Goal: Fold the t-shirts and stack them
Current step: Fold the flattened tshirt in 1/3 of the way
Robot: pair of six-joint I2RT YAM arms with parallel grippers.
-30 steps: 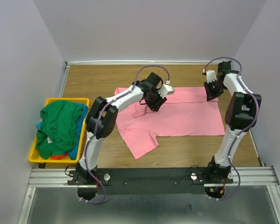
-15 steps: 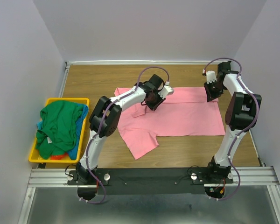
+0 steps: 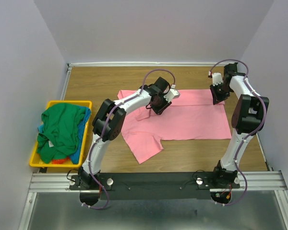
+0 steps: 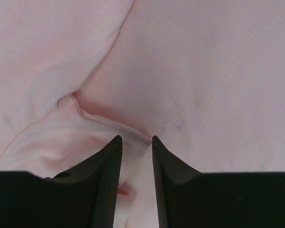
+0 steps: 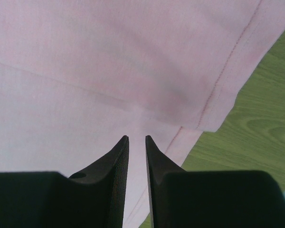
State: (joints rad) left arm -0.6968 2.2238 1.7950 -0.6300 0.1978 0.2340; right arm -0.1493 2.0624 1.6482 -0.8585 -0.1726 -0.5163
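The pink t-shirt (image 3: 192, 120) lies spread on the wooden table, its far edge folded over toward me and one sleeve pointing to the near left. My left gripper (image 3: 158, 106) is down on the shirt near its collar end; in the left wrist view its fingers (image 4: 135, 138) are nearly closed with a ridge of pink cloth (image 4: 190, 71) between them. My right gripper (image 3: 216, 99) is at the shirt's far right corner; its fingers (image 5: 137, 137) are nearly closed on the pink cloth (image 5: 85, 61) by the stitched hem. A green t-shirt (image 3: 60, 129) lies heaped in the bin over bits of blue (image 3: 81, 153) and orange (image 3: 60, 161).
The yellow plastic bin (image 3: 62, 103) stands at the table's left edge. Bare wood (image 3: 101, 79) shows behind and to the left of the shirt, and a strip (image 3: 192, 153) in front of it. Table shows beside the hem (image 5: 261, 118). A metal rail (image 3: 158, 179) runs along the near edge.
My left gripper has come down a little on the pink shirt. The right arm and the shirt's outline look the same.
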